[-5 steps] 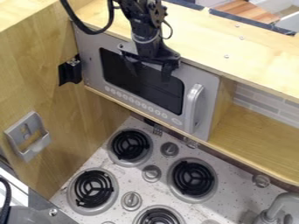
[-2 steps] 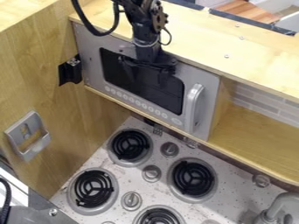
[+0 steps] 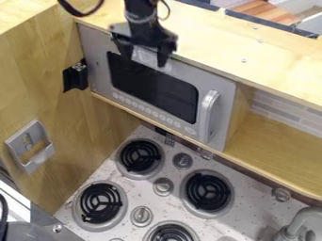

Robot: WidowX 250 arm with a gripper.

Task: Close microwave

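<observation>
Black gripper (image 3: 147,60): spread apart, nothing held | microwave (image 3: 153,89): just below gripper, door looks flush and shut | handle (image 3: 209,113): gripper's lower right, untouched | closing: seemingly done | left: probably only backing clear

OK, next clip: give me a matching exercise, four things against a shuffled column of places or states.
1. silver microwave door
2. black two-finger hand
3. curved silver handle
4. gray slotted bracket

A. at the door's right end, as seen
B. on the wooden side wall
C. closed
D. open, by the door's upper edge

Pairs: 1-C, 2-D, 3-A, 4-B
</observation>
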